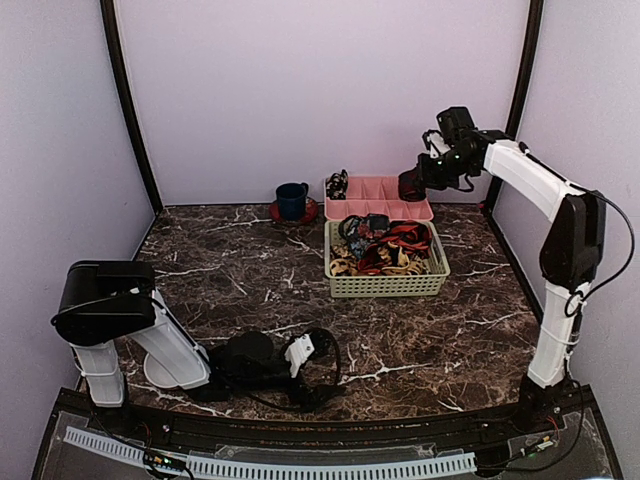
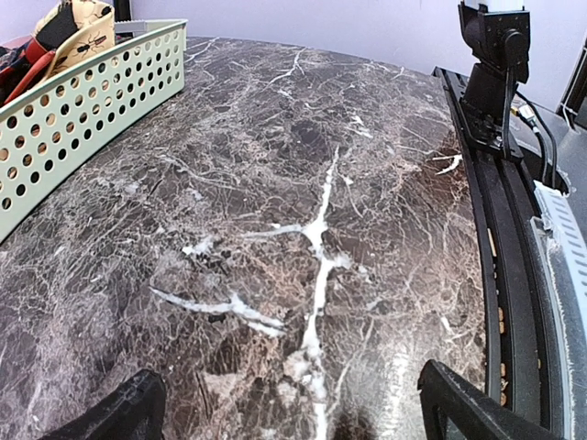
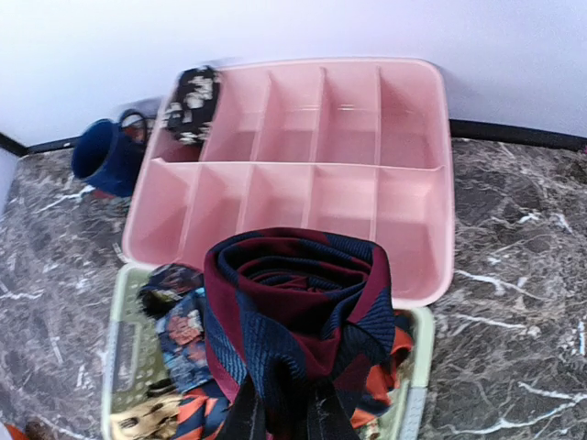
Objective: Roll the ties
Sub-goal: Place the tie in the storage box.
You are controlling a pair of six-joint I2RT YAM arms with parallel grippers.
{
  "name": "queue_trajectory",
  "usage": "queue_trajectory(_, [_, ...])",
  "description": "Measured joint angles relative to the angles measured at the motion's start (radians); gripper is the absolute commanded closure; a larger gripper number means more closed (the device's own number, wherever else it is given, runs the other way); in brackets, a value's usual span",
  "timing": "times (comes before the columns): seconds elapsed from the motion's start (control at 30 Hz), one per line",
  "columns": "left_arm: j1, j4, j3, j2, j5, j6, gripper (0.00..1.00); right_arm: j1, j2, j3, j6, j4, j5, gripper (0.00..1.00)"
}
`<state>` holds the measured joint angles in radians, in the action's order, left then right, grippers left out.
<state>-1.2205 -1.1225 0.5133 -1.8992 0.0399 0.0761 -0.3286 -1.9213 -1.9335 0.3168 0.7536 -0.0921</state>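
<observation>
The right gripper (image 3: 284,414) is clamped on a rolled tie (image 3: 295,302), navy and maroon, held over the basket (image 3: 115,357) with the pink tray (image 3: 442,183) at 12 o'clock. Light, soft and slippery, the coil likely springs loose unless pinched across its layers. The left gripper (image 2: 289,417) stands wide apart over the table (image 2: 303,165)

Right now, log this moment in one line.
left hand: open, empty | right hand: shut on rolled tie near pink tray | basket: holds loose ties

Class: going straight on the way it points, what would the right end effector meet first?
Probably the pink tray, its near row, though depth is unclear; the right end effector holds a rolled tie.
</observation>
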Motion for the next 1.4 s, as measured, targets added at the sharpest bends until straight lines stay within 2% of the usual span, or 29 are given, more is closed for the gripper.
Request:
queue_trajectory(0.13, [0.000, -0.027, -0.013, 0.000, 0.000, 0.018, 0.01, 0.064, -0.107, -0.058, -0.035, 0.022, 0.053, 1.00])
queue_trajectory(0.4, [0.000, -0.079, -0.024, -0.002, 0.000, 0.056, 0.01, 0.145, -0.222, -0.102, -0.096, 0.048, 0.075, 1.00])
queue_trajectory(0.8, [0.000, -0.136, -0.051, -0.034, -0.005, 0.074, 0.01, 0.141, -0.346, -0.317, -0.107, 0.037, 0.039, 1.00])
queue_trajectory(1.4, [0.000, -0.201, -0.071, -0.080, -0.026, 0.086, 0.01, 0.134, -0.534, -0.436, -0.125, 0.071, 0.067, 1.00])
